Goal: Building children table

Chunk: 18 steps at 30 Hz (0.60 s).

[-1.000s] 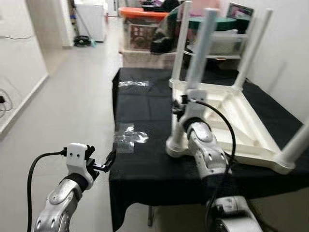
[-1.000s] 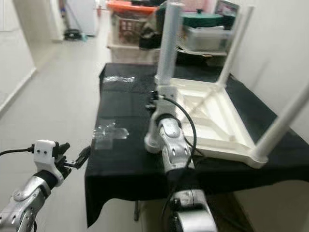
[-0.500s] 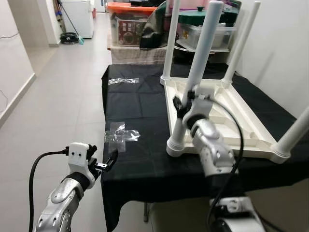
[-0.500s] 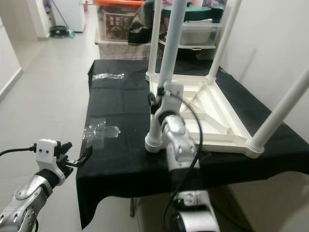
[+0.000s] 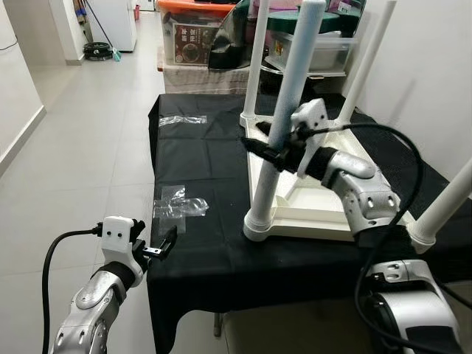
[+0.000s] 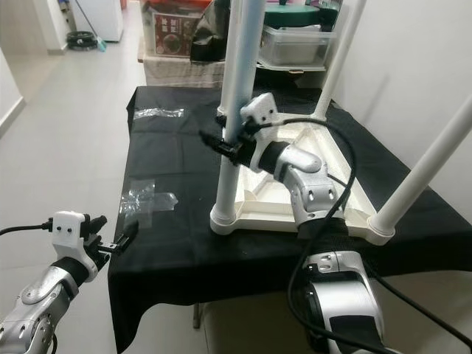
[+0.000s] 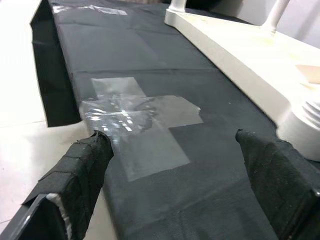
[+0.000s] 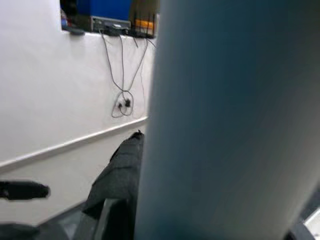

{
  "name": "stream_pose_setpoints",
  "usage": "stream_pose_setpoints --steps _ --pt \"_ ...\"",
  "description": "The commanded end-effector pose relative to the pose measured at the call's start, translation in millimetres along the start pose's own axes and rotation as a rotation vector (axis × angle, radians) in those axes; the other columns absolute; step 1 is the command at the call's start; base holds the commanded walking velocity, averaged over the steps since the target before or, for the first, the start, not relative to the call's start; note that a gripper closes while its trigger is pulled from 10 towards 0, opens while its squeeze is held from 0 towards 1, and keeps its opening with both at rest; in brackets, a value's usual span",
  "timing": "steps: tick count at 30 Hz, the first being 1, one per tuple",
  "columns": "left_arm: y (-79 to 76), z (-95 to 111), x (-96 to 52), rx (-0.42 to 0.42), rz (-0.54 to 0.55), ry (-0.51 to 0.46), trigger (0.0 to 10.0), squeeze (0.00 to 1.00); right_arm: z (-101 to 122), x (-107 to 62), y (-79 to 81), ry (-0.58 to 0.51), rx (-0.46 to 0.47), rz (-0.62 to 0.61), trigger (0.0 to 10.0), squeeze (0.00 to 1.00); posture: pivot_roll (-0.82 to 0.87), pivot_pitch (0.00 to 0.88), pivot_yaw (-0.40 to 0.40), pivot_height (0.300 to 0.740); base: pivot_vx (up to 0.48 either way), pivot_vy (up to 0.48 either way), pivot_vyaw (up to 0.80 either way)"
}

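1. Table (image 5: pixel 310 210) — the white children's one — lies upside down on the black cloth (image 5: pixel 214 251) of a bench, its four legs pointing up; that way the leg sockets face me and each leg can be worked from above.
2. My right gripper (image 5: pixel 274 153) is clamped around the nearest leg (image 5: pixel 284 125), about halfway up, with a black finger on either side of it. In my right wrist view the pale tube sits hard against the camera. I judge I hold it there to twist or press it home in its corner socket.
3. My left gripper (image 5: pixel 164 246) hovers low over the cloth's left edge, its fingers (image 7: pixel 82 172) spread apart and empty — kept clear, I think, so it can steady the frame if needed.
4. Clear plastic wrap (image 7: pixel 137 117) is stuck flat on the cloth between my left gripper and the table, likely packaging; another scrap (image 5: pixel 182 120) lies farther back.
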<state>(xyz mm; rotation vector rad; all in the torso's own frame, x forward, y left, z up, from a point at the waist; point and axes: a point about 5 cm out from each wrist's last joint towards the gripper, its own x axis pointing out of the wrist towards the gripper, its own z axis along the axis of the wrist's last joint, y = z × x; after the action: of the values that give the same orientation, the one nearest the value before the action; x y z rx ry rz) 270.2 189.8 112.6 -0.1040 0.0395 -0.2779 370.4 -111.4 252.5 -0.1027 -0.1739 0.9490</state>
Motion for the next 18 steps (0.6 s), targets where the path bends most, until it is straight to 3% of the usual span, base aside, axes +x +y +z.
stream_pose_setpoints --steps 1,3,4,6,7,8,10,12,13,14,16,17,18 --pt "-2.6 -3 -2.4 -0.003 -0.005 0.005 10.0 0.0 -23 9.9 11.4 0.085 0.025 0.001 0.0 0.0 0.04 0.0 -0.09 0.74 0.0 0.0 0.0" --pt "-2.6 -4 -2.8 -0.004 -0.007 0.008 10.0 0.0 -26 11.0 11.0 0.093 0.041 -0.037 0.0 0.0 0.03 0.0 -0.085 0.74 0.0 0.0 0.0" --pt "-2.4 -4 -2.3 -0.003 -0.011 0.01 10.0 0.0 -37 11.2 8.4 0.127 0.063 -0.152 0.0 0.0 0.02 0.0 -0.078 0.74 0.0 0.0 0.0" --pt "-2.4 -4 -2.3 -0.003 -0.011 0.01 10.0 0.0 -37 11.2 8.4 0.127 0.063 -0.152 0.0 0.0 0.02 0.0 -0.078 0.74 0.0 0.0 0.0" --pt "-2.2 -3 -1.3 -0.002 -0.014 0.01 10.0 0.0 -44 11.0 6.9 0.151 0.075 -0.23 0.0 0.0 0.02 0.0 -0.072 0.74 0.0 0.0 0.0" --pt "-1.9 -1 0.7 0.0 -0.018 0.008 10.0 0.0 -58 2.0 -2.8 0.204 0.107 -0.511 0.0 0.0 0.01 0.0 -0.064 0.74 0.0 0.0 0.0" --pt "-1.9 0 2.9 0.002 -0.024 0.007 10.0 0.0 -76 -20.8 -10.6 0.272 0.145 -0.928 0.0 0.0 0.01 0.0 -0.058 0.74 0.0 0.0 0.0" --pt "-1.9 0 2.9 0.002 -0.024 0.007 10.0 0.0 -76 -20.8 -10.6 0.272 0.145 -0.928 0.0 0.0 0.01 0.0 -0.058 0.74 0.0 0.0 0.0" --pt "-2.4 0 2.8 0.002 -0.028 0.009 10.0 0.0 -78 -38.7 -1.5 0.254 0.122 -1.138 0.0 0.0 0.0 0.0 -0.052 0.74 0.0 0.0 0.0" --pt "-2.6 -1 2.2 0.002 -0.029 0.011 10.0 0.0 -72 -39.6 10.9 0.216 0.086 -1.14 6.7 0.0 0.0 0.0 -0.049 0.74 0.0 0.0 0.0" --pt "-2.6 -2 1.7 0.001 -0.03 0.013 10.0 0.0 -66 -38.2 19.6 0.188 0.062 -1.122 6.7 0.0 0.0 0.0 -0.048 0.74 0.0 0.0 0.0" --pt "-2.5 -2 1.5 0.001 -0.03 0.015 10.0 0.0 -59 -35.4 24.7 0.147 0.043 -1.093 10.0 0.0 -0.01 0.0 -0.046 0.74 0.0 0.0 0.0" --pt "-2.5 -2 1.5 0.001 -0.03 0.015 10.0 0.0 -59 -35.4 24.7 0.147 0.043 -1.093 10.0 0.0 -0.01 0.0 -0.046 0.74 0.0 0.0 0.0"
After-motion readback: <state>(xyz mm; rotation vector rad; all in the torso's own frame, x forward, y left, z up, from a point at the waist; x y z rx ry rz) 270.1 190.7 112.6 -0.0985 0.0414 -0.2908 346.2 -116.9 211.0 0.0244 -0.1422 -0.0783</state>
